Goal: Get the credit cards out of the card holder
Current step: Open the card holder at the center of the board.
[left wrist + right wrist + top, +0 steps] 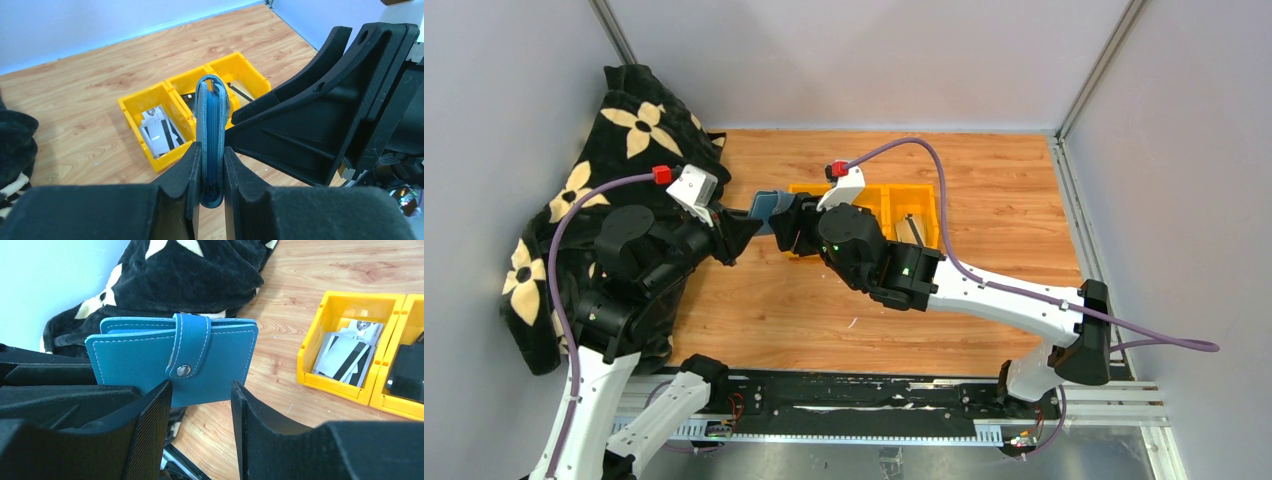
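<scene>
Blanket (pixel 614 130): black with cream flowers, heaped at 9 o'clock on the bench (pixel 1004 190).
Left hand (pixel 212 167): clamped on one end of the card holder, with a finger pressed to each face.
Card holder (pixel 145 357): teal, folded shut with the strap snapped, held on edge in the air at about 10 o'clock from the bench's middle.
Right hand (pixel 200 390): fingers apart, both in front of the holder's strap face, either side of the snap. Contact cannot be told.
Yellow bins (pixel 879 200): a row at 12 o'clock. Striped cards (pixel 345 352) lie in the left-end bin.

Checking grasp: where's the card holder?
Top view: the card holder is clamped in the left gripper, left of the yellow bins, open right gripper facing it.
</scene>
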Controlling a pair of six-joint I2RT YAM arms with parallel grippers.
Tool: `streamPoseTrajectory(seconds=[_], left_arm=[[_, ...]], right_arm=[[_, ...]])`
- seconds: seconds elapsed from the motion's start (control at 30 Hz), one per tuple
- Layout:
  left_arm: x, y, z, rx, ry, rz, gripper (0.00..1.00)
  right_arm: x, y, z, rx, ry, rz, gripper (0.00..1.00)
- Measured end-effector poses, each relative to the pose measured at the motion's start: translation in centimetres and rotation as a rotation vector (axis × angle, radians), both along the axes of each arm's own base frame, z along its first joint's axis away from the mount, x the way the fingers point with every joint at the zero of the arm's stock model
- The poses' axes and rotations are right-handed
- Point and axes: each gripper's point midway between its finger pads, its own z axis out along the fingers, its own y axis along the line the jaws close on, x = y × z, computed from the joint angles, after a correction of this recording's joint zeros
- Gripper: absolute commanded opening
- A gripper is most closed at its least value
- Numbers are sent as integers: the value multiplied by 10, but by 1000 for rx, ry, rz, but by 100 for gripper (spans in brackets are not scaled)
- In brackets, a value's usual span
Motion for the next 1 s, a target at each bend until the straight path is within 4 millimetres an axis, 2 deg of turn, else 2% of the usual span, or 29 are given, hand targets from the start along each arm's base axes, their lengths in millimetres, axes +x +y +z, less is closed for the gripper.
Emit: streamPoseTrajectory(seconds=[0.43,0.77,1.0], left_arm=[[1,-1,4,-15,-9,-1,0],[0,-4,3,-32,10,-12,0],[2,-6,-1,-35,33,-13,0]], right_arm=[[2,-3,3,67,-33,-8,55],[5,-5,28,156,-67,4,55],[9,-6,23,149,-46,-1,54]])
